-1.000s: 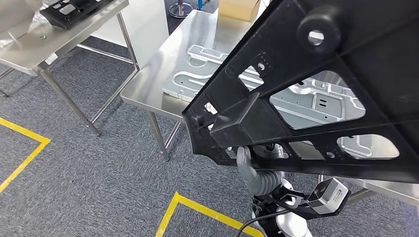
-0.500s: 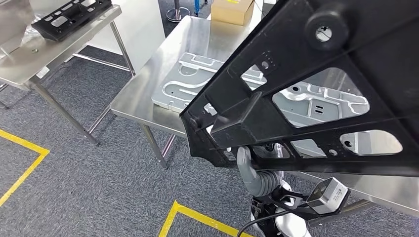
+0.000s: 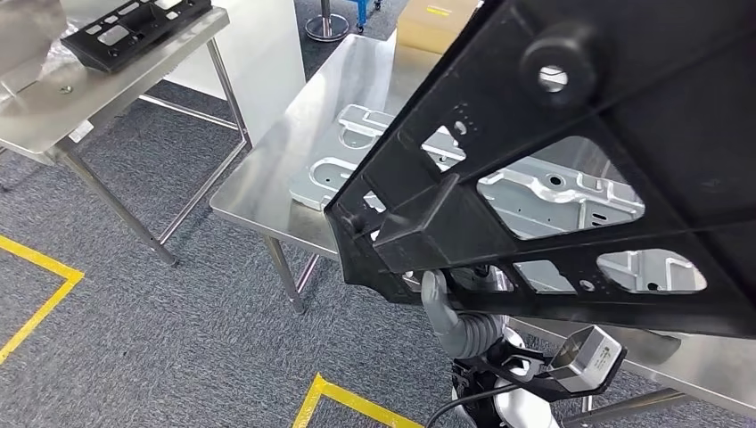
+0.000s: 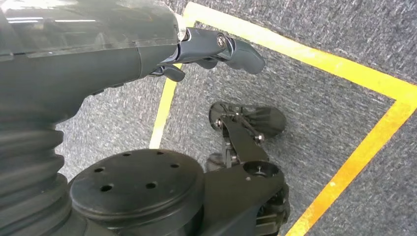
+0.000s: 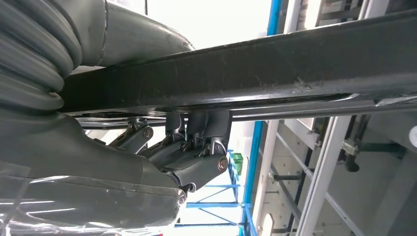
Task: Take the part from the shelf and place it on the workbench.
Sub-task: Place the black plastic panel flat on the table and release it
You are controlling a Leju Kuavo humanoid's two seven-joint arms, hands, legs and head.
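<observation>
One black plastic frame part (image 3: 571, 169), flat and roughly triangular, pierced by several irregular cut-outs, with a round boss and a raised rectangular block, held tilted and close to the head camera, above the near edge of the workbench (image 3: 294, 160). Right hand (image 3: 441, 308) under the part's lower rail, grey thumb against the rail's edge; in the right wrist view, dark fingers (image 5: 196, 147) hooked up around the same black bar (image 5: 275, 73), hence gripping the part. Left hand (image 4: 206, 51) hanging low over the floor, fingers curled in, nothing between them. Two stainless-steel tables: the workbench, smooth and reflective on tubular legs, bearing one pale grey stamped metal panel (image 3: 553, 192) with ribs, slots and holes, seen partly through the cut-outs; and a second table (image 3: 107, 85) to the left, well apart, carrying one further black frame piece (image 3: 134, 27). One cardboard box (image 3: 437, 22) at the workbench's far edge. Floor of grey, coarse-textured carpet (image 3: 178, 339) marked with yellow tape lines (image 3: 40, 290), two angled corners visible in the head view. One silver, box-shaped wrist camera (image 3: 588, 357) mounted just below the right hand.
</observation>
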